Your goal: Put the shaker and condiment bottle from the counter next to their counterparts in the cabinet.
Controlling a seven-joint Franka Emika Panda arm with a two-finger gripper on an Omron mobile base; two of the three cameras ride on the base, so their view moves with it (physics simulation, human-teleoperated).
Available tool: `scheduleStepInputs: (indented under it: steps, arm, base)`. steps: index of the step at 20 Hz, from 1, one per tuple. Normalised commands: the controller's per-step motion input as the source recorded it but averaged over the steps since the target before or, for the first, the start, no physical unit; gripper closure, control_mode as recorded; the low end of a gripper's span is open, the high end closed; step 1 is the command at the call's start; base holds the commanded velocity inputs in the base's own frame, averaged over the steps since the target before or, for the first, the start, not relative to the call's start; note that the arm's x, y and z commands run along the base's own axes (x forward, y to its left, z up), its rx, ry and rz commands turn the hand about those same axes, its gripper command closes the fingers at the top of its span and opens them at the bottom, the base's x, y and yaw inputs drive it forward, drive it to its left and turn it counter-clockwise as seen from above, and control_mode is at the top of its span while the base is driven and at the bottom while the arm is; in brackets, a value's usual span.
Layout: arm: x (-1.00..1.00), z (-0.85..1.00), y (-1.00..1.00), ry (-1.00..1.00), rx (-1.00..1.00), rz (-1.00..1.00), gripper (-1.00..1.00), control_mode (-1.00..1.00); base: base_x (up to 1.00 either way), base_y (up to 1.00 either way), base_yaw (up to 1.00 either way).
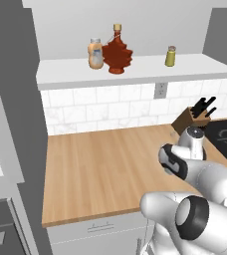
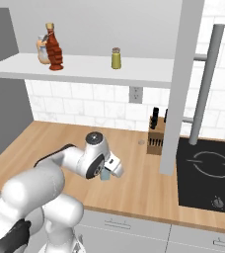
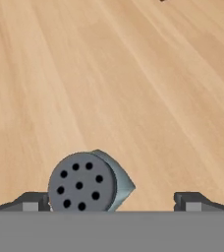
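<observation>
The small blue-grey shaker (image 3: pixel 82 183) stands on the wooden counter (image 2: pixel 144 185), its dark holed cap facing the hand camera. My gripper (image 3: pixel 113 202) is open around it; the shaker sits close to the left fingertip (image 3: pixel 33 202) and far from the right one. In the right base view the shaker (image 2: pixel 104 175) peeks out under the lowered hand. The dark red maple-leaf condiment bottle (image 1: pixel 117 52) stands on the cabinet shelf (image 1: pixel 145 70) beside the orange bottle (image 1: pixel 95 54). The yellow-olive shaker (image 1: pixel 170 56) stands further right on that shelf.
A knife block (image 2: pixel 156 133) stands at the back of the counter, right of the hand. A black cooktop (image 2: pixel 210 173) lies at the right, behind a grey upright panel (image 2: pixel 181 89). The tiled wall carries an outlet (image 2: pixel 135 94).
</observation>
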Motion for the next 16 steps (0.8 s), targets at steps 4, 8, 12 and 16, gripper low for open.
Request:
scheduleStepInputs:
  steps: [4,8,12,16]
  arm:
    - [0.0,-0.23,0.36,0.0,-0.02,0.0,-1.0,-1.0]
    - [0.0,-0.22,0.28,0.0,-0.01,0.0,-1.0,-1.0]
    - [0.0,-0.33,0.03,0.0,0.0,0.0,-1.0,-1.0]
    - [0.0,-0.4,-0.2,-0.01,0.0,0.0,-1.0,-1.0]
  base:
    - [0.0,0.0,0.0]
    - [0.0,0.0,0.0]
    - [0.0,0.0,0.0]
    - [0.0,0.0,0.0]
